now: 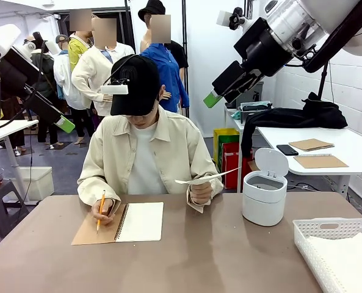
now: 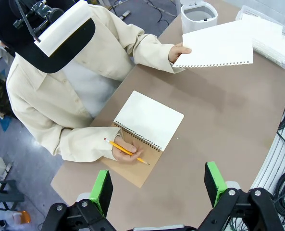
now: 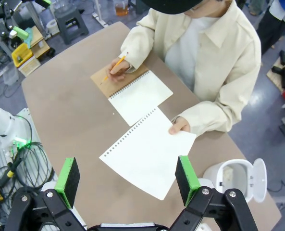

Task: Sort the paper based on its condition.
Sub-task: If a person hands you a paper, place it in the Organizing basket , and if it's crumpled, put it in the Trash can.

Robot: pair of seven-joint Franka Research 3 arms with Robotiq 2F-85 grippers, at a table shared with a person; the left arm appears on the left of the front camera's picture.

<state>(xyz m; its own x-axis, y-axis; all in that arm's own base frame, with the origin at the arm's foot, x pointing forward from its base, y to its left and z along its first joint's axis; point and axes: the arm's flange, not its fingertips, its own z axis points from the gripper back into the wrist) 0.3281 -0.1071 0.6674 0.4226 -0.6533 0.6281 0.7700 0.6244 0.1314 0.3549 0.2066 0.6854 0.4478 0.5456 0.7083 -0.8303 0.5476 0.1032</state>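
While the right gripper (image 3: 128, 180) is held high above the table (image 1: 217, 256) with its jaws wide and nothing between them, a sheet (image 3: 149, 151) is offered just under it by the person's hand (image 3: 179, 126). The left gripper (image 2: 159, 185) is also spread wide and empty, above the notebook (image 2: 149, 120), where a pencil (image 2: 125, 150) is kept in the other hand (image 2: 128, 151). The step in hand is judged to be the handover of one clean, flat sheet. Next, the right gripper must be lowered to the free edge and closed on it; then the sheet is probably to be carried to the basket (image 1: 327, 235), not to the bin (image 1: 264, 198).
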